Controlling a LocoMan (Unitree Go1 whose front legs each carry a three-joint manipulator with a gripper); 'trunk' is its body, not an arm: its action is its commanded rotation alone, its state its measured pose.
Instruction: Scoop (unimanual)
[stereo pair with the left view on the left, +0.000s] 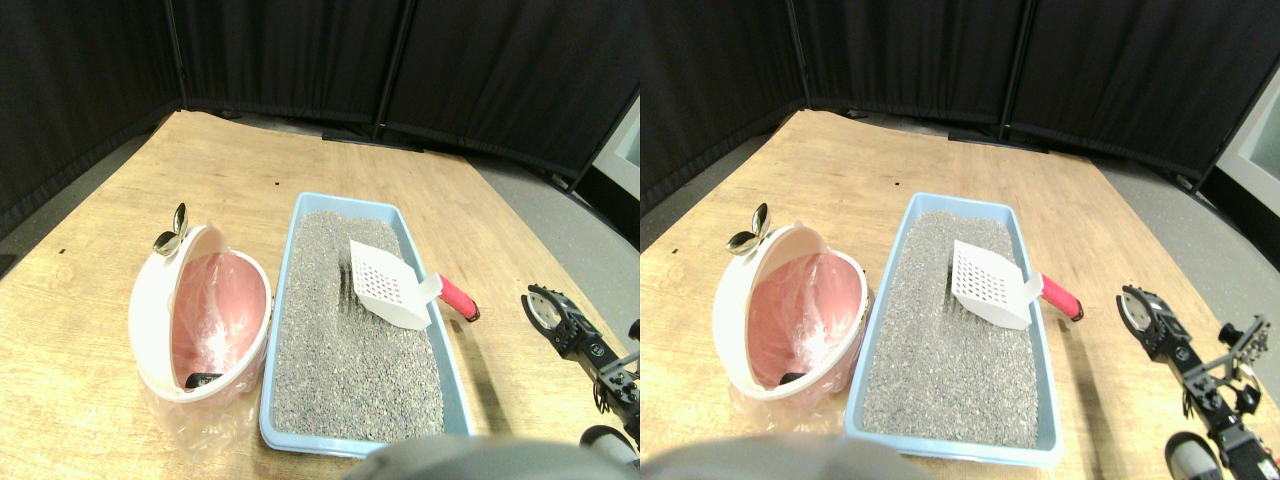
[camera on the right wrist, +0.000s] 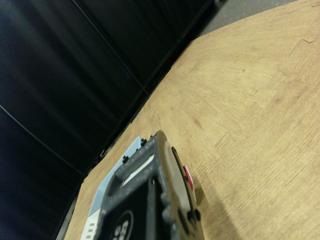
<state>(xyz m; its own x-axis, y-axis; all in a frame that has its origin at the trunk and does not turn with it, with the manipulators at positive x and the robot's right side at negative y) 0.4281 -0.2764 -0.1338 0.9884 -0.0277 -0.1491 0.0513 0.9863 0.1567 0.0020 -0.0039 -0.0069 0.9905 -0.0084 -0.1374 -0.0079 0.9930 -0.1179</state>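
A white slotted scoop (stereo pair with the left view on the left: 386, 284) lies on the grey litter in the light blue tray (stereo pair with the left view on the left: 283, 300). Its red wrapped handle (stereo pair with the left view on the left: 458, 297) sticks out over the tray's right rim. My right gripper (stereo pair with the left view on the left: 545, 308) hovers above the wooden table, to the right of the handle's end and clear of it, holding nothing. In the wrist view the gripper (camera on the right wrist: 161, 160) fills the lower part. Beside it shows a sliver of the red handle (camera on the right wrist: 188, 176), and behind it a corner of the blue tray (camera on the right wrist: 106, 186).
A white bin (stereo pair with the left view on the left: 150, 300) lined with a pink bag stands against the tray's left side, with a small dark object (stereo pair with the left view on the left: 203, 379) inside and a metal clip (stereo pair with the left view on the left: 172, 232) on its far rim. Black curtains (stereo pair with the left view on the left: 300, 50) close off the back. A wooden table (stereo pair with the left view on the left: 520, 400) lies under the arm.
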